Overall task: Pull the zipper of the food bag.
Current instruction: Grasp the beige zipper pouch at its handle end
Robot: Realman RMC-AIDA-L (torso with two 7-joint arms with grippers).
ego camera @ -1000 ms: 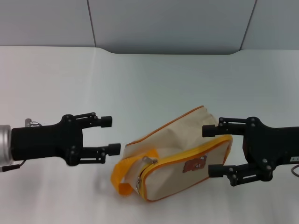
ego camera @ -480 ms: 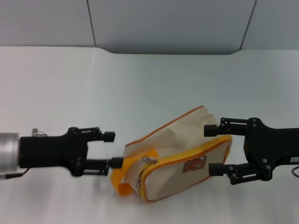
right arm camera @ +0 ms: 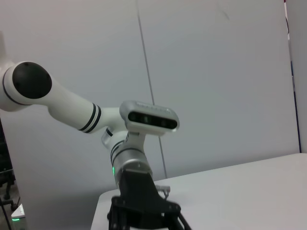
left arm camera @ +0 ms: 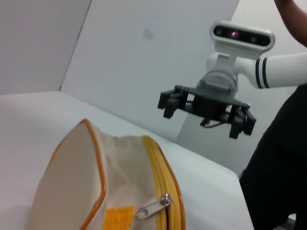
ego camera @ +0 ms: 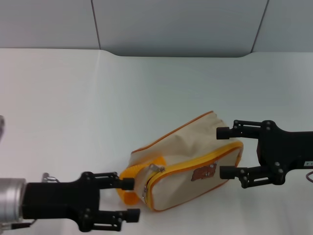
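- The left gripper (ego camera: 130, 199) was at the near edge of the table (ego camera: 73, 98), left of centre, its jaws spread with nothing between them.
- In the head view, its upper fingertip (ego camera: 127, 183) was just beside the yellow strap loop (ego camera: 128, 185) of the food bag (ego camera: 188, 161); contact could not be confirmed.
- The food bag lay on the near half of the table, slightly right of centre, with its strap end toward the left gripper and its far end below the fingers of the right gripper (ego camera: 225, 152).
- The zipper (ego camera: 195, 162) ran around the bag's near face as a yellow-orange track. Its silver pull tab (ego camera: 156, 168) sat at the strap end, just beside the loop.
- The small brown bear patch (ego camera: 204, 173) was visible on the near face in the head view only.
- The left wrist view showed the pull tab (left arm camera: 153, 207) close up, lying across the zipper (left arm camera: 165, 191) track, and the orange piping (left arm camera: 98, 167) on the bag's (left arm camera: 67, 187) end panel. The left gripper's own fingers were not visible there.
- The same view showed the right gripper (left arm camera: 206, 117) beyond the bag, fingers parted.
- The right gripper was near the right edge of the table, jaws spread above the bag's far end; contact with the fabric could not be confirmed.
- The right wrist view showed neither the bag nor that arm's fingers, only the left gripper (right arm camera: 144, 218) and its arm from the front against a grey wall (right arm camera: 216, 72).
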